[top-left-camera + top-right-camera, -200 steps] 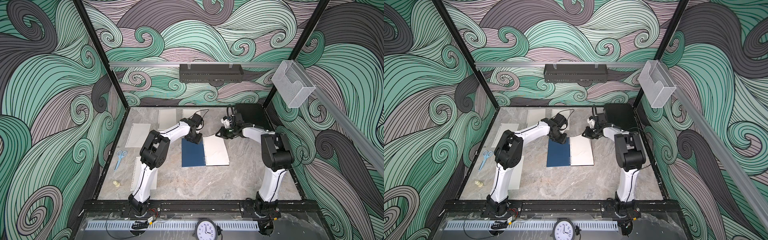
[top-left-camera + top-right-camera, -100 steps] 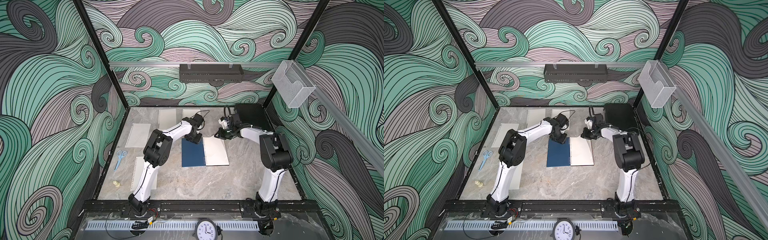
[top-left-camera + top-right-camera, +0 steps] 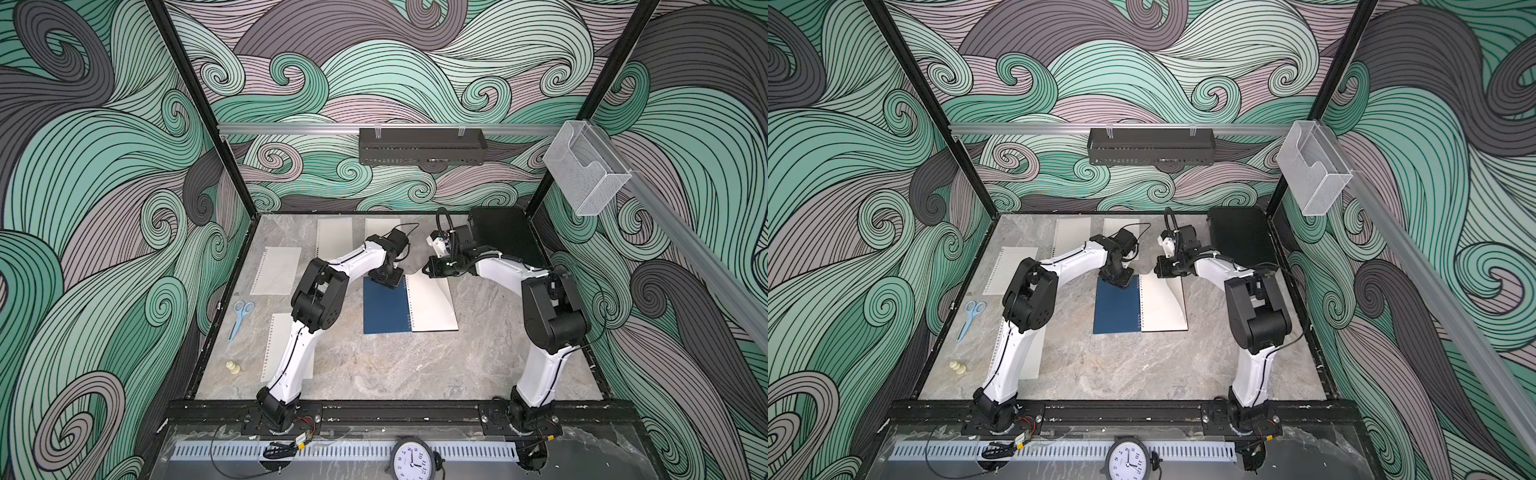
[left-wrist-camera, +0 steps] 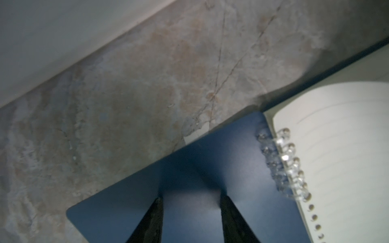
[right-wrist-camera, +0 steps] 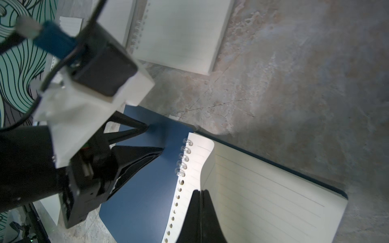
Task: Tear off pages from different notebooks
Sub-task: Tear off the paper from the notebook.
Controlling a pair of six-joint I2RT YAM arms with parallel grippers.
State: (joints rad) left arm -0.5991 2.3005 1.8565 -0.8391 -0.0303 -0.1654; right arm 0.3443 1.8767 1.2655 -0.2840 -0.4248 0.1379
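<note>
Left of the spiral binding (image 3: 409, 307), the left gripper (image 4: 191, 196) presses its part-open, empty jaws down on the far end of the blue cover (image 3: 382, 303) of the open notebook (image 3: 390, 325). Right of the spiral binding lies the top page (image 3: 434, 311), long axis running near to far alongside it, punched edge facing it. The right gripper (image 5: 201, 191) is clamped shut on that page's raised far corner just beside the binding, so the tear likely needs a pull away from it.

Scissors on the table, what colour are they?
Light blue. The scissors show best in a top view.
</note>
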